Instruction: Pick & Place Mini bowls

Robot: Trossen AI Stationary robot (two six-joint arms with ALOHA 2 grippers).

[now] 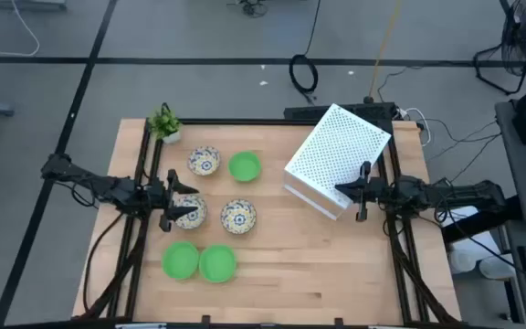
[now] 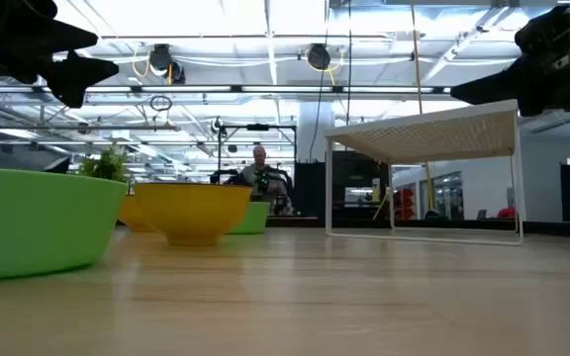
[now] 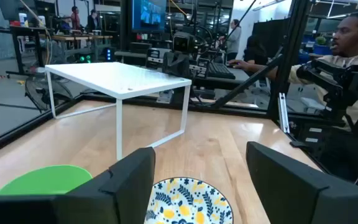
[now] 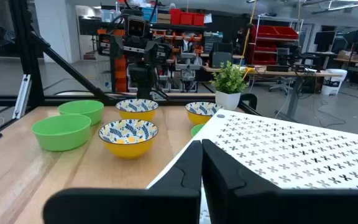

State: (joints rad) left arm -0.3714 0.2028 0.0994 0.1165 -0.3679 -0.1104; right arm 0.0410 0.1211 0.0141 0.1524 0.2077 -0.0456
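Observation:
Six mini bowls sit on the left half of the table. The floral ones are at the back [image 1: 204, 162], the middle left [image 1: 190, 211] and the middle [image 1: 238, 216]. The green ones are at the back [image 1: 245, 166] and at the front [image 1: 180, 260] [image 1: 217, 263]. My left gripper [image 1: 173, 199] hovers open over the middle-left floral bowl [image 3: 188, 200], and the middle one shows between its fingers [image 3: 129, 180] in the left wrist view. My right gripper [image 1: 359, 192] is shut and empty beside the white rack [image 1: 336, 160], its fingers [image 4: 201, 163] pressed together.
A small potted plant [image 1: 164, 124] stands at the back left corner. The white perforated rack [image 3: 120, 81] takes up the back right of the table. People sit at desks beyond the table [image 3: 347, 37]. Bare wood [image 1: 318, 265] lies at the front right.

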